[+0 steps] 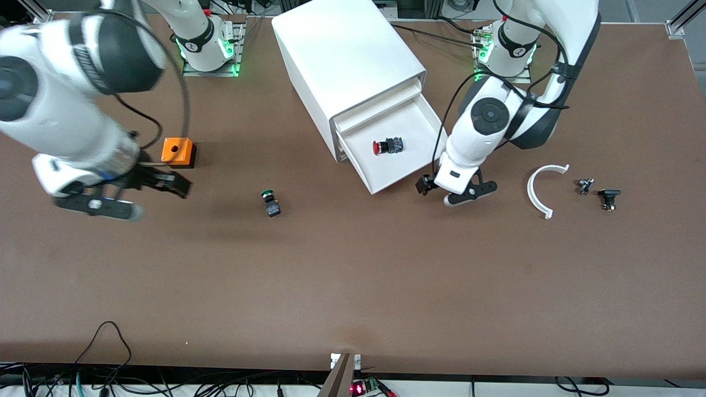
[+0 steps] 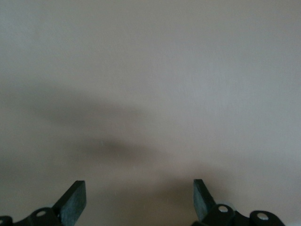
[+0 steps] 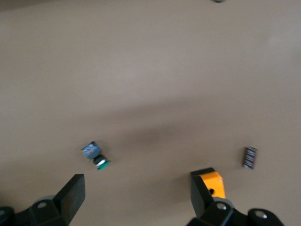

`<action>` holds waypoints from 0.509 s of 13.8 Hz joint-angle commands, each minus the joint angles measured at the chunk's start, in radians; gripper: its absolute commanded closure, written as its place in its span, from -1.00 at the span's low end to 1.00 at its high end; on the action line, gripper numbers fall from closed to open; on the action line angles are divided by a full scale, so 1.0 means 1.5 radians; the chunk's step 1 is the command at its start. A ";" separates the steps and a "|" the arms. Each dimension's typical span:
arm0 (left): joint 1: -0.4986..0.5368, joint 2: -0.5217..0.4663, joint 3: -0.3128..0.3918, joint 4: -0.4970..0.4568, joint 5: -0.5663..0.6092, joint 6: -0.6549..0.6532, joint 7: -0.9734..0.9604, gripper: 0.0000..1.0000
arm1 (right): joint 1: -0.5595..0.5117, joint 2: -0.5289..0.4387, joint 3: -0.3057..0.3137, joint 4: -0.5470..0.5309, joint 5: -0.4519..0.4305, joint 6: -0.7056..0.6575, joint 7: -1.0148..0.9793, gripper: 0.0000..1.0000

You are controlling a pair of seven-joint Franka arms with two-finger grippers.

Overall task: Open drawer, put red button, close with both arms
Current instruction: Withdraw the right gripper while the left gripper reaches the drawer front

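A brown table (image 1: 353, 286) carries a white box-shaped cabinet (image 1: 342, 60) whose lowest shallow white drawer (image 1: 411, 168) stands pulled out toward the front camera. On the drawer's bare floor lies the small red-capped push-button (image 1: 386, 146) on its side, black body pointing toward the left arm's end. The right arm, a white jointed limb with black bands, reaches in from the base at about ten o'clock of the cabinet; its black two-finger gripper (image 1: 165, 184) hangs over the table beside an orange box with a round hole (image 1: 178, 152), jaws spread wide and holding nothing — the wrist view shows both fingers (image 3: 70, 195) well apart. The left gripper (image 1: 441, 190) sits just off the drawer's front corner, at roughly four o'clock from the red button, fingers (image 2: 75, 197) also wide and empty. A green-capped button (image 1: 270, 201) lies on the table between the orange box and the drawer. A white curved strip (image 1: 538, 190) and two small black parts (image 1: 598, 193) lie toward the left arm's end.
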 commanded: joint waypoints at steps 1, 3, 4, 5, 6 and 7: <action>-0.010 -0.005 -0.039 -0.028 0.007 0.009 -0.009 -1.00 | -0.046 -0.041 0.000 -0.030 -0.005 -0.019 0.016 -1.00; -0.009 -0.010 -0.064 -0.038 0.006 0.008 -0.010 -1.00 | -0.047 -0.070 -0.014 -0.067 -0.010 -0.017 -0.038 -1.00; -0.009 -0.012 -0.082 -0.045 0.003 0.008 -0.010 -1.00 | -0.047 -0.081 -0.038 -0.097 -0.011 -0.005 -0.071 -1.00; -0.009 -0.014 -0.103 -0.054 0.003 0.008 -0.010 -1.00 | -0.048 -0.092 -0.053 -0.122 -0.009 0.020 -0.121 -1.00; -0.009 -0.021 -0.120 -0.059 0.002 0.006 -0.011 -1.00 | -0.048 -0.096 -0.070 -0.134 -0.008 0.043 -0.185 -1.00; -0.009 -0.025 -0.139 -0.070 0.003 0.005 -0.010 -1.00 | -0.048 -0.096 -0.081 -0.134 -0.007 0.050 -0.242 -1.00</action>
